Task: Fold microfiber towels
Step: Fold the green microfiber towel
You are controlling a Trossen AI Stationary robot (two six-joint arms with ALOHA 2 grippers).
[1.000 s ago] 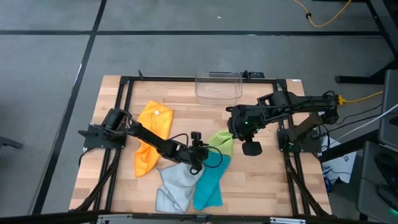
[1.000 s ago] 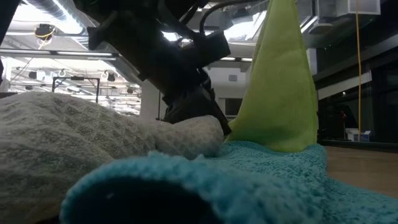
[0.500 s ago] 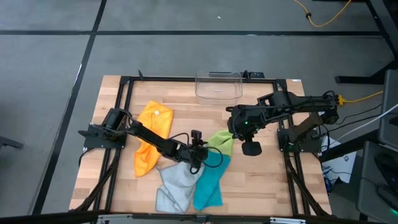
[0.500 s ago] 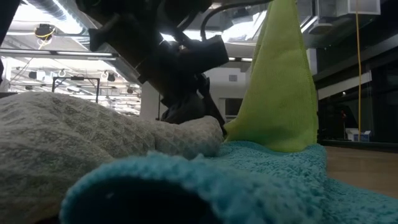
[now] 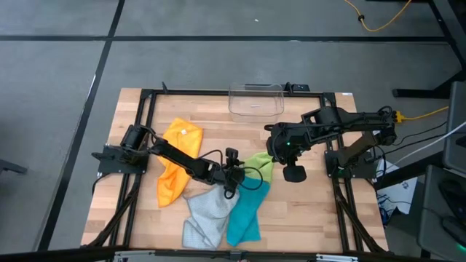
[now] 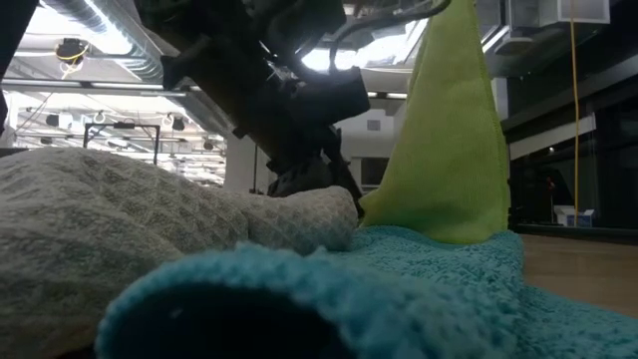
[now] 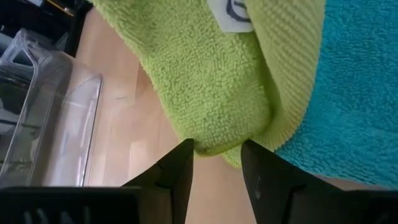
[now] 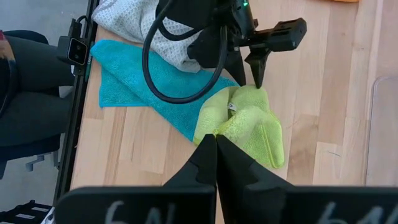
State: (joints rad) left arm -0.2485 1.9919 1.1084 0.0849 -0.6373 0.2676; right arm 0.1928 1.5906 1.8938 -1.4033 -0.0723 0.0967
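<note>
My right gripper (image 5: 271, 151) is shut on the lime green towel (image 5: 260, 166), which rises in a peak in the low view (image 6: 449, 150). The towel's lower part rests on the teal towel (image 5: 246, 211) and the table. My left gripper (image 7: 217, 163) is open and low at the towel's left side, with a green fold (image 7: 217, 134) between its fingertips. It also shows in the right wrist view (image 8: 258, 68). The grey towel (image 5: 204, 215) lies crumpled beside the teal one. The orange towel (image 5: 177, 156) lies at the left. My right gripper pinches the green towel between its two fingers at a raised edge (image 8: 219, 129), coming from above. The towel hangs below the fingers in a loose peak, its lower part on the table and the teal towel. My left gripper has a finger on either side of the green fold (image 7: 214, 146), slanting down from the table's left; I cannot tell whether it touches.
A clear plastic bin (image 5: 255, 100) stands at the table's far edge. The dark frame rails (image 5: 145, 131) run along the table's sides. Bare wood (image 5: 313, 211) shows at the near right.
My left gripper has crept a little toward the green towel. The green towel stays held up by my right gripper.
</note>
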